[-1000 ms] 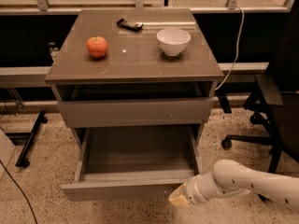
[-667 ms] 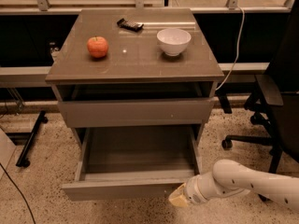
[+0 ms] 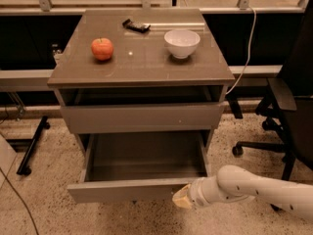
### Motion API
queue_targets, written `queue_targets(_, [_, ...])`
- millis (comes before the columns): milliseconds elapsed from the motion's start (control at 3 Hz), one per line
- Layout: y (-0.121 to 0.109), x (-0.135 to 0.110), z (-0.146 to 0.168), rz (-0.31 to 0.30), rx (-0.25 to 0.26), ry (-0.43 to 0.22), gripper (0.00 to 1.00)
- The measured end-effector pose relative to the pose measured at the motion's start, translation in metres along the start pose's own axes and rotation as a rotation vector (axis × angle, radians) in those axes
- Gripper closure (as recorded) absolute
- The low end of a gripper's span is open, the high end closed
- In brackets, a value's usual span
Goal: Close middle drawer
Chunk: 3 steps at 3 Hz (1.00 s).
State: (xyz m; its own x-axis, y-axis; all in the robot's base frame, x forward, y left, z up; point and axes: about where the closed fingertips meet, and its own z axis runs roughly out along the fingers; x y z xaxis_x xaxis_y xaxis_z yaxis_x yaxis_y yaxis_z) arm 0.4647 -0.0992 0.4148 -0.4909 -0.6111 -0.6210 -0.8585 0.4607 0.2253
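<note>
Grey and pulled well out of its cabinet (image 3: pixel 146 70), the middle drawer (image 3: pixel 142 163) is hanging open while the robot's gripper (image 3: pixel 182 198) is resting against the right end of its front panel; whether the gripper is parted or closed cannot be told.

White arm (image 3: pixel 254 187), smooth rounded segs, small dark dots along shell, poss. screws. Darker seam ring nr wrist. Pale tan gripper (image 3: pixel 180 198) at its tip, low in view, rt of centre.
</note>
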Motion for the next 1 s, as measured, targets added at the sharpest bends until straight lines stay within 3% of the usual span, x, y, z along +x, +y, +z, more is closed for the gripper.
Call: queue_targets(1000, [-0.053, -0.040, 0.023, -0.097, 0.063, -0.116, 1.00])
